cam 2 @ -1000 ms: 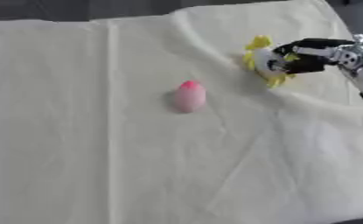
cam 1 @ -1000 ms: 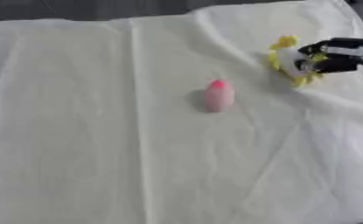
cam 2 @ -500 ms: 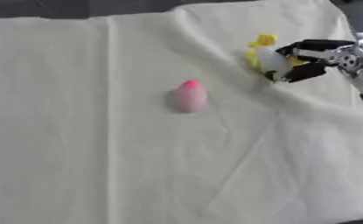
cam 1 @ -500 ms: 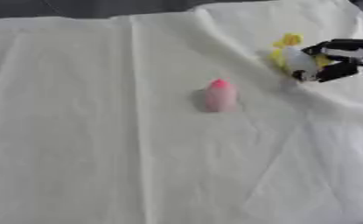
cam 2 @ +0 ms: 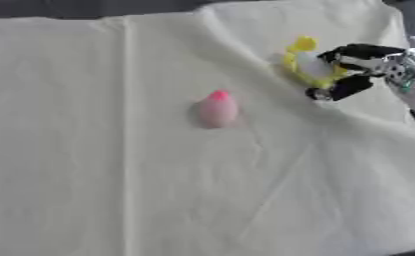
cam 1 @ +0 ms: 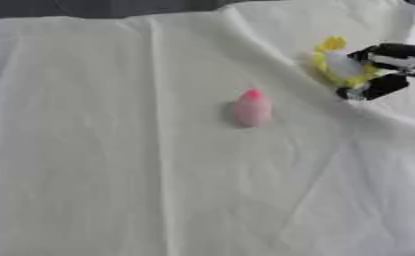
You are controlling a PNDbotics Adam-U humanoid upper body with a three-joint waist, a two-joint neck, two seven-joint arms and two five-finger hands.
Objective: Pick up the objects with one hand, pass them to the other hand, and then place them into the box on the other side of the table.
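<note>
Right eye view: right hand (cam 2: 361,70) is open at the yellow toy (cam 2: 308,66), not yet lifted. Pink toy (cam 2: 217,108) lies untouched, well apart to its left. Handover and boxing remain; no box is seen.

The surface (cam 1: 114,190) is covered by a pale cream cloth (cam 1: 158,150), creased with long folds and rumpled toward its far right corner. A small pink object (cam 1: 252,108) with a brighter pink tip lies near the middle. Well to the right of the pink object and a little farther back, a yellow and white object (cam 1: 337,65) rests on the cloth.
</note>
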